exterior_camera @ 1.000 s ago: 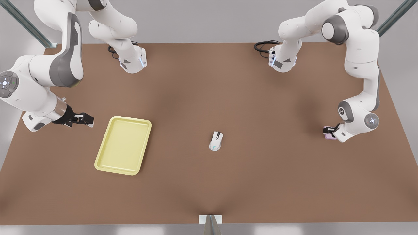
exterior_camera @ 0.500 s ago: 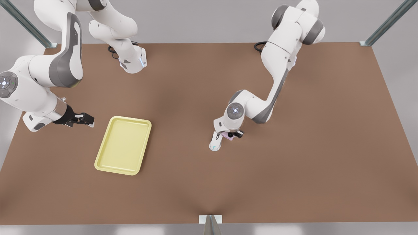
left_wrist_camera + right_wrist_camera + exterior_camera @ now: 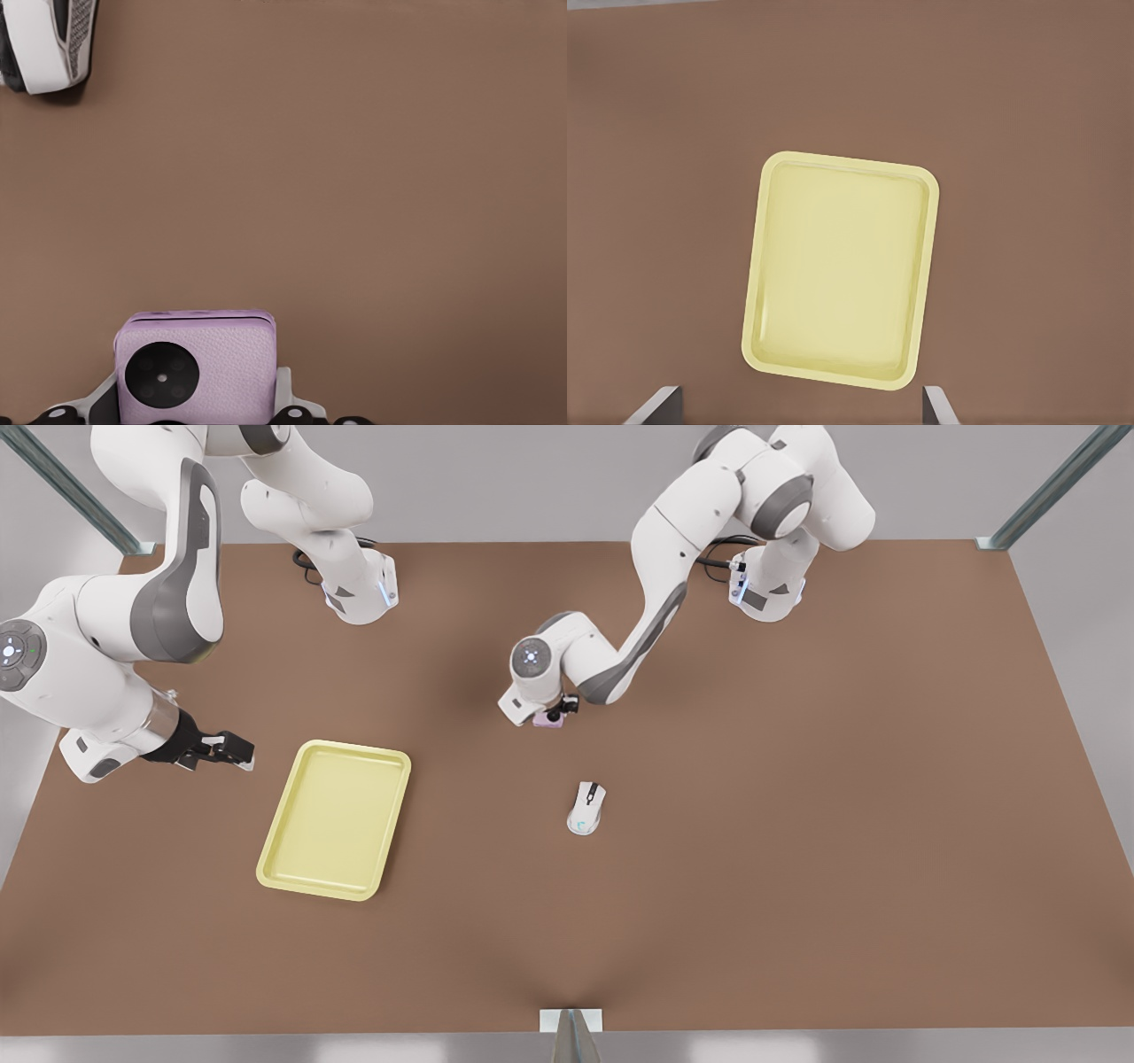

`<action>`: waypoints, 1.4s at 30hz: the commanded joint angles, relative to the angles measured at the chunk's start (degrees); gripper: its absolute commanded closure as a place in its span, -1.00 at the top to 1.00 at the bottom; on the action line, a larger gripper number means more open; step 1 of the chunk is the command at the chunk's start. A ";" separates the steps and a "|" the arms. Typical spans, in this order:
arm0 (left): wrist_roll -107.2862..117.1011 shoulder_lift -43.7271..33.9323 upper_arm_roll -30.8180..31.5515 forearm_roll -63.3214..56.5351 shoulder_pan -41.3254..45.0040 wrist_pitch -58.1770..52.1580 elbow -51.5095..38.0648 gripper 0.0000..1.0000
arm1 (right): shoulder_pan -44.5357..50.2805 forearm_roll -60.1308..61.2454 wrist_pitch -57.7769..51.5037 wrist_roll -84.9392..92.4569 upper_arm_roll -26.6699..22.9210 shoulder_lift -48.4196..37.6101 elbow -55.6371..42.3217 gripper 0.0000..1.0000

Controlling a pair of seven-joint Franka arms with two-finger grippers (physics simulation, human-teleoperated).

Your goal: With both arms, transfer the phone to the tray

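The tray (image 3: 335, 820) sits empty near the counter's (image 3: 797, 868) left edge in the front view. The left claw (image 3: 551, 716) pinches the phone (image 3: 547, 721) mid-counter; the right claw (image 3: 232, 748), spread, waits beside the tray.

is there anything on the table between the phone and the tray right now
Nothing visible does. The left gripper holds the phone over bare table; the tray lies toward the front view's left. The mouse sits off that line. The right gripper waits open beside the tray.

The front view looks steeply down over the whole worktop (image 3: 797, 868). The left wrist view sits close above the phone (image 3: 197, 367). The right wrist view looks down on the tray (image 3: 840, 270), shared with the front view.
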State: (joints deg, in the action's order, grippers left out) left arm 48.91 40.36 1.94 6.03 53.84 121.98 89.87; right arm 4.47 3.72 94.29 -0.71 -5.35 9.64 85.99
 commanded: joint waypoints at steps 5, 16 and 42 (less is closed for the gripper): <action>31.52 3.50 0.00 0.12 0.03 8.80 1.18 0.55 | 0.01 0.68 0.11 0.27 -0.37 0.03 -0.03 1.00; -3.29 2.79 0.26 0.21 1.35 7.22 3.39 0.59 | 1.33 -2.14 -2.00 -0.25 1.92 0.64 -1.87 1.00; -39.59 -29.47 -0.97 3.46 -39.69 -43.84 -11.91 1.00 | 21.02 -6.18 7.66 -48.05 18.26 17.96 -1.96 1.00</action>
State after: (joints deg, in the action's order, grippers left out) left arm 27.80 10.73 0.91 5.97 14.20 81.30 78.18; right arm 24.95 -1.80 98.24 -15.99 12.84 27.17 83.85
